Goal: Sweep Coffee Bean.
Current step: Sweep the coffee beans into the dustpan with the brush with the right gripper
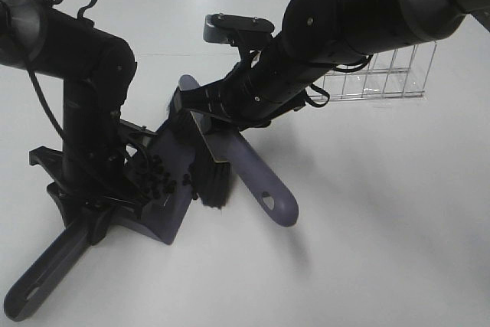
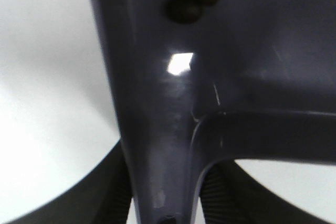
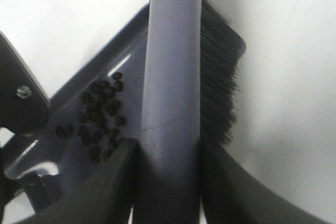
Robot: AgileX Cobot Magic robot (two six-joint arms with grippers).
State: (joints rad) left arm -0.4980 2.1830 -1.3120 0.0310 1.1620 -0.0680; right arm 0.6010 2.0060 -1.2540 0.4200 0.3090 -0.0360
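A purple dustpan (image 1: 170,216) lies on the white table, tilted. Its long handle (image 1: 42,285) points to the front left. My left gripper (image 1: 101,214) is shut on that handle where it meets the pan; the left wrist view shows the handle (image 2: 157,103) between the dark fingers (image 2: 113,195). The coffee beans (image 1: 157,178) lie clustered inside the pan, and also show in the right wrist view (image 3: 100,114). My right gripper (image 1: 200,112) is shut on the purple brush (image 3: 170,77). The brush's black bristles (image 1: 213,178) rest at the pan's open edge.
A clear wire basket (image 1: 375,74) stands at the back right. The brush handle's end (image 1: 274,201) with a hanging hole points to the front right. The right arm reaches across the middle, above the pan.
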